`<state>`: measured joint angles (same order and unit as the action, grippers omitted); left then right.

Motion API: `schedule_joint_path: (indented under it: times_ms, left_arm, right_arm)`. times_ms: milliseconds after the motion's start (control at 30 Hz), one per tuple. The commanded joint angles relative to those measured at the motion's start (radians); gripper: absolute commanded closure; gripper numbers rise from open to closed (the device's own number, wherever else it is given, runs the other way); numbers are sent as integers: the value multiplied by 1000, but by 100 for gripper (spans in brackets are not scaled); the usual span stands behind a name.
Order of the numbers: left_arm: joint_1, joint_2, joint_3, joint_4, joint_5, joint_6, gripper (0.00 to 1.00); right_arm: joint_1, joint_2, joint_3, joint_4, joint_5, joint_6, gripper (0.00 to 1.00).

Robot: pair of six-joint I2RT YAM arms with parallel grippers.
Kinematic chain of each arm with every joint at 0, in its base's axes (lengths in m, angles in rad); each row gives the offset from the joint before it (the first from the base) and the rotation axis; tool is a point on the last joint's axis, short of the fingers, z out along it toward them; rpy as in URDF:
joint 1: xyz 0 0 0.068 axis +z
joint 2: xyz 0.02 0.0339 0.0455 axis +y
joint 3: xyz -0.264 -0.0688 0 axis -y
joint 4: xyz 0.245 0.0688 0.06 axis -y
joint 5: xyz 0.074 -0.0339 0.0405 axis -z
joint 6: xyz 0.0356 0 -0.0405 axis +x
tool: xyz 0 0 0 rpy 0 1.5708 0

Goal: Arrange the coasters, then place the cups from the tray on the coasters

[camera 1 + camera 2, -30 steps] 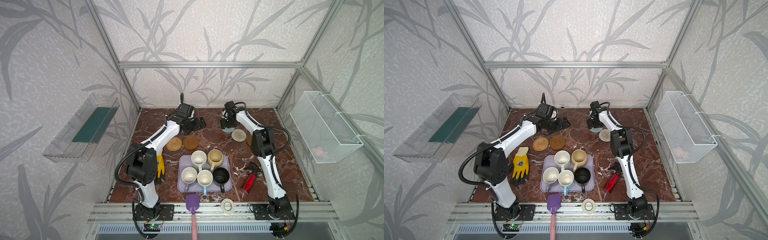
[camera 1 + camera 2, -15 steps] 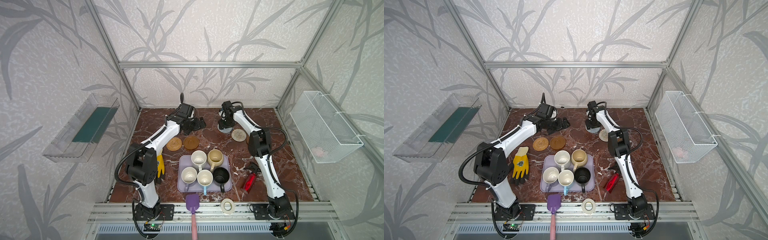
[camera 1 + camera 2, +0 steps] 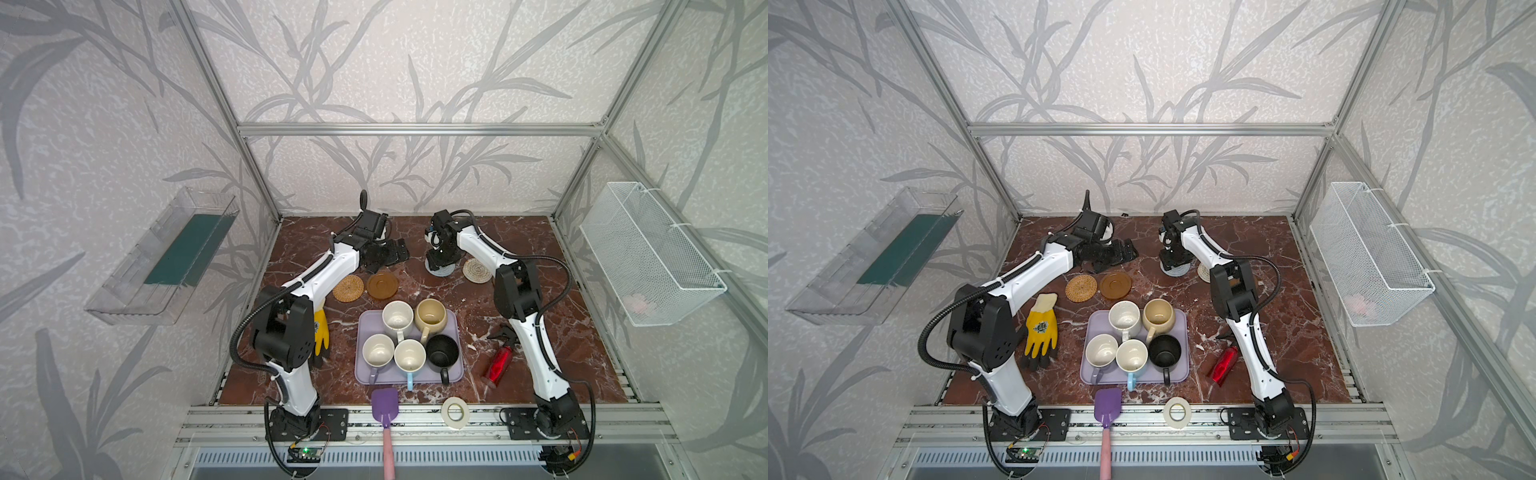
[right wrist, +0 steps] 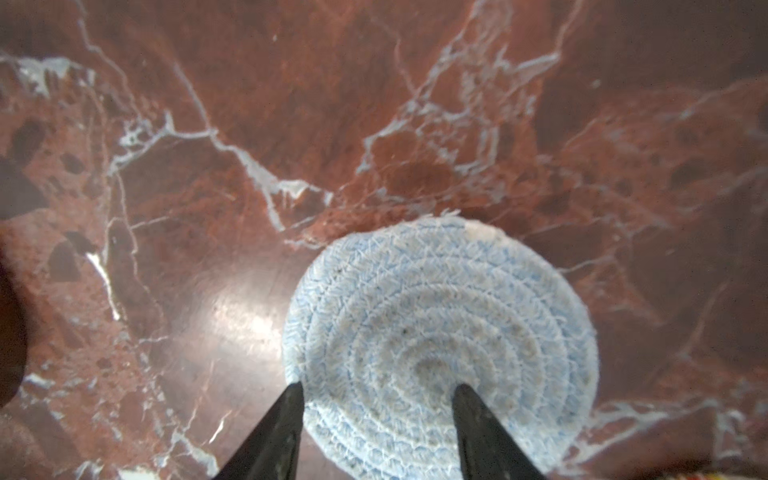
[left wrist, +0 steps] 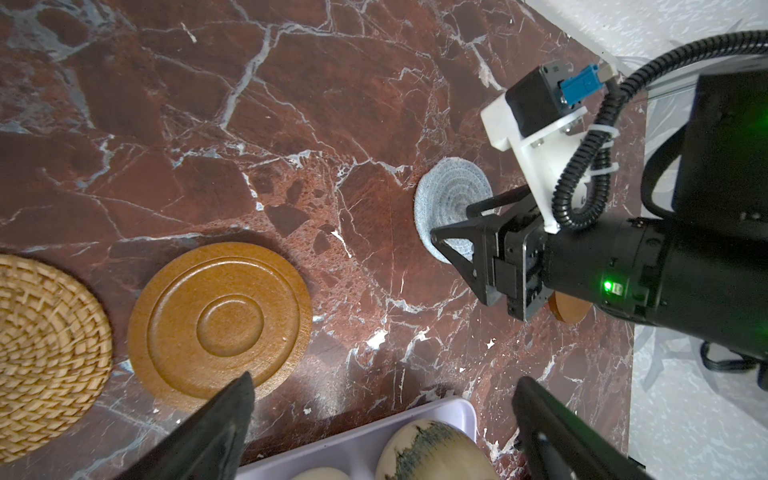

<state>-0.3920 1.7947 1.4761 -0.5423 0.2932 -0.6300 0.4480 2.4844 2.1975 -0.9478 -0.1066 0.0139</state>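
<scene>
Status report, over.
Left gripper open, empty. Right gripper open, fingers down on grey-blue rope coaster. Five mugs on tray. Beige rope coaster close by.

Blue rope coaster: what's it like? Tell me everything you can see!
The blue rope coaster is a round, flat disc of pale blue and white cord coiled in a spiral, slightly fuzzy. It lies flat on the red marble table, toward the back. The right tool stands over it, jaws apart; whether the tips touch it is unclear.

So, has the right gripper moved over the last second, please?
Yes. In a top view the right gripper has shifted left, away from the beige coaster, which stayed put.
</scene>
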Motion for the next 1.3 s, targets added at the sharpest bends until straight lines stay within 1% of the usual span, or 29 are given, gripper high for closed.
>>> schedule_joint_path:
  times_ms: [0, 300, 533, 767, 833, 900, 1033, 1267]
  left_arm:
    - [4, -41, -7, -8, -4, 4, 1]
    - [21, -65, -53, 44, 12, -24, 1]
    - [24, -67, -62, 44, 18, -25, 1]
    - [25, -68, -62, 43, 14, -31, 1]
    - [27, -68, -63, 42, 13, -34, 1]
    - [25, -71, -63, 39, 11, -33, 1]
    - [25, -77, -69, 37, 7, -33, 1]
    - [24, -74, -68, 42, 9, -38, 1]
  right_arm:
    - [26, -25, -95, -35, -42, 15, 42]
    - [89, -114, -261, 51, -78, 90, 42]
    - [155, -114, -266, 57, -78, 128, 42]
    - [204, -122, -271, 43, -39, 164, 42]
    - [209, -122, -278, 40, -30, 179, 42]
    - [209, -122, -285, 34, 5, 204, 42]
    - [191, -133, -300, 26, 44, 230, 44]
    - [177, -136, -281, 42, 79, 229, 42]
